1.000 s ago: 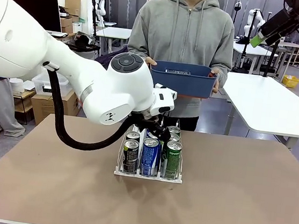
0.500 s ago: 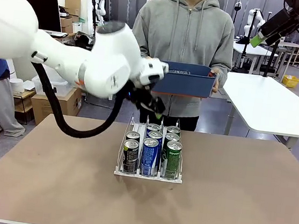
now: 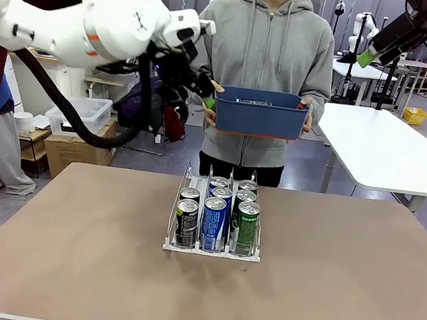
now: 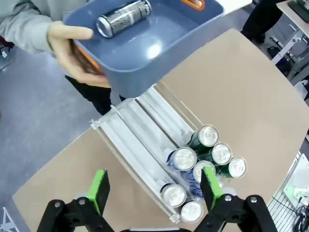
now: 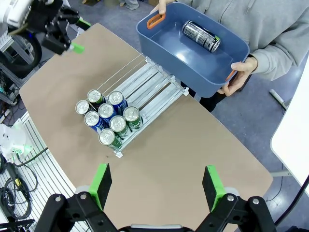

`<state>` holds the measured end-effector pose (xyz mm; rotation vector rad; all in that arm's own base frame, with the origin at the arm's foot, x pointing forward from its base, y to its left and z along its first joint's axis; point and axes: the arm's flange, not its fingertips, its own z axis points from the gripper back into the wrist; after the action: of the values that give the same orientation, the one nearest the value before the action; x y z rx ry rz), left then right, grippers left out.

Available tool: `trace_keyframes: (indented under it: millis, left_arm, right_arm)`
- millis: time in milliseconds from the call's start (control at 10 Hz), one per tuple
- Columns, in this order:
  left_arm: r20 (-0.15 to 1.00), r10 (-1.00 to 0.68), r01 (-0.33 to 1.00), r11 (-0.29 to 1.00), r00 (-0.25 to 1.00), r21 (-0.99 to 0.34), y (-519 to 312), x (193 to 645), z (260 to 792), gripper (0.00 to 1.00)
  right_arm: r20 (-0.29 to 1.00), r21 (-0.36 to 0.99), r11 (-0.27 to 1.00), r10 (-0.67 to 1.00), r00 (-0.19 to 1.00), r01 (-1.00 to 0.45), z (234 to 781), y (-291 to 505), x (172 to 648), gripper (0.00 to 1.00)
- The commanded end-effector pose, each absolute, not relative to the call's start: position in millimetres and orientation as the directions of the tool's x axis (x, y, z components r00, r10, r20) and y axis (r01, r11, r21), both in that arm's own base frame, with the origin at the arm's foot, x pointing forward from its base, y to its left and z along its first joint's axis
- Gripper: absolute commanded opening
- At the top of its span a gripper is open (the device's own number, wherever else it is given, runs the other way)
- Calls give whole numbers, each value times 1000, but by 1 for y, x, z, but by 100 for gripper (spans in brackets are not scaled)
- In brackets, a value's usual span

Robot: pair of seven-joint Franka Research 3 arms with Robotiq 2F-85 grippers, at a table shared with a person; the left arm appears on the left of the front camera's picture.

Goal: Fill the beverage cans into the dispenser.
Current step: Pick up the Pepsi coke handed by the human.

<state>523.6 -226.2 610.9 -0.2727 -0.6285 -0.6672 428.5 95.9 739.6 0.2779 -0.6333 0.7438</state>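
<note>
Wrist views look down on a can (image 4: 123,17) in the bin (image 4: 145,67); left gripper (image 4: 154,180), right gripper (image 5: 157,175) spread empty.

The table (image 3: 337,298) in front of me is a plain brown board across the lower half of the front frame, its far edge running just below mid-height. Directly on it stands the dispenser (image 3: 211,252), at the frame's centre, lanes pointing toward that far edge

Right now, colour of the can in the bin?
Can is black with pale print; best in right wrist view.
</note>
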Motion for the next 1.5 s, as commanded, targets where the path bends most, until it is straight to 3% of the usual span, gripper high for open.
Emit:
trace_keyframes:
  millis: [0,500,1100,1400]
  left_arm:
    - [567,-547,677,736,616,-25,-202,531,626,100]
    - [495,-568,686,723,657,-80,-155,494,667,100]
    - [600,-618,829,539,507,-145,-123,459,677,100]
    - [643,-603,832,546,473,-99,-119,457,678,100]
  right_arm:
    - [631,28,698,543,554,-716,739,95,428,100]
    - [631,28,698,543,554,-716,739,95,428,100]
    - [631,28,698,543,554,-716,739,95,428,100]
    - [631,28,698,543,554,-716,739,95,428,100]
